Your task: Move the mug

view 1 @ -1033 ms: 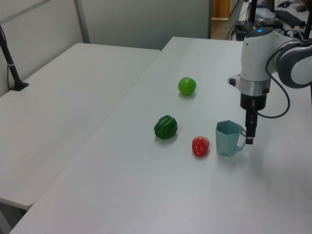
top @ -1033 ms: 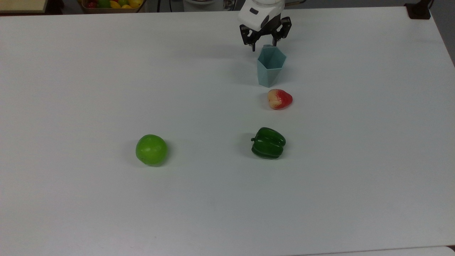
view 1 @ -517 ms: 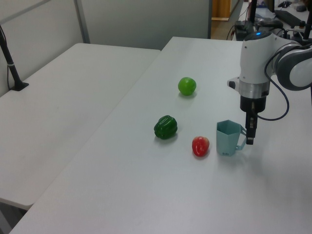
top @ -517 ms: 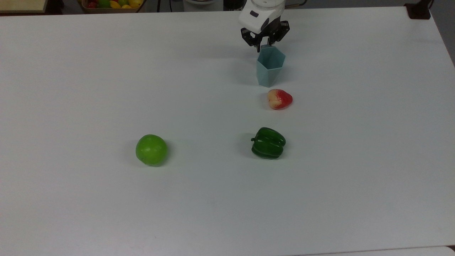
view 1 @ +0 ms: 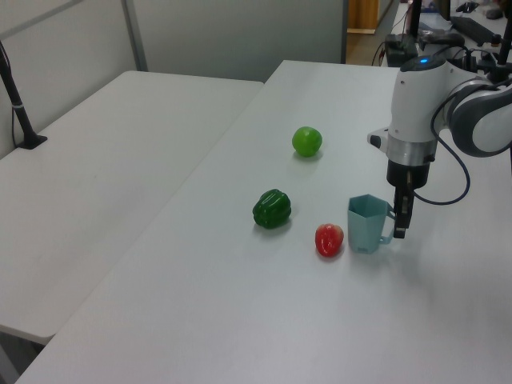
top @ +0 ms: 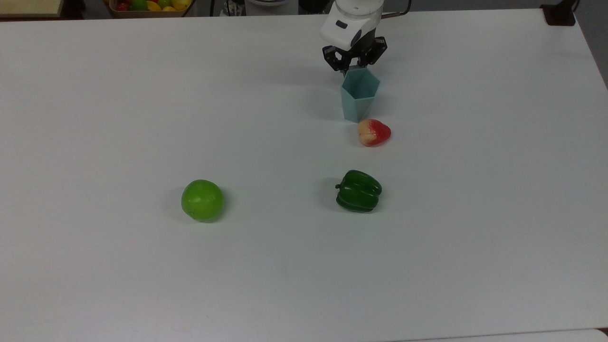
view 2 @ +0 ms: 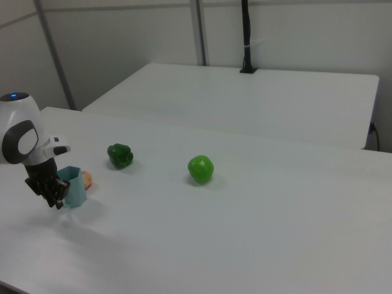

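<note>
bright even overhead light, faint soft shadows, slightly hazy views

A lab: bare white tables (view 1: 120, 160), partition panels (view 2: 122, 43).

We see the mug (top: 359, 92) standing upright on the desk (top: 95, 285) near its far edge in the top view, with the gripper (top: 354, 66) at the mug's far side. Just before the mug, almost touching its base, lies the strawberry-like fruit (top: 373, 132). Nearer the middle of the desk lies the bell pepper (top: 358, 191). The apple (top: 202, 200) sits well apart toward the top view's left. Past the far left corner stands a basket of fruit (top: 149, 5).
</note>
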Action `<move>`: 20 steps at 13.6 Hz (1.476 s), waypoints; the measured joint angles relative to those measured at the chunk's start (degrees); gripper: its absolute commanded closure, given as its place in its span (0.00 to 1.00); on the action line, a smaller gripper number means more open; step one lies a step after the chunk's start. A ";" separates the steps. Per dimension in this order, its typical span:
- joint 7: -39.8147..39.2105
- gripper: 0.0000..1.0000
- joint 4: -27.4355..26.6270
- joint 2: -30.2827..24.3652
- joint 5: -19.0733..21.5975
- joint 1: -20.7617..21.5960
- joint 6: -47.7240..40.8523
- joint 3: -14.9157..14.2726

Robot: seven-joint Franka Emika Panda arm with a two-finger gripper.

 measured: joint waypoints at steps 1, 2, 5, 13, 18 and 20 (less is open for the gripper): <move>0.00 0.99 0.03 0.10 -0.18 0.00 0.08 0.00; 0.00 1.00 0.07 0.10 -0.22 0.00 0.09 0.00; 0.00 1.00 0.11 0.10 -0.23 0.00 0.09 0.00; -0.06 1.00 5.65 -6.57 -0.27 -3.35 -12.49 -0.83; -1.80 1.00 10.68 -7.76 -0.29 -9.45 -17.66 -2.29; -3.27 1.00 12.26 -6.07 -0.31 -12.21 -17.66 -2.39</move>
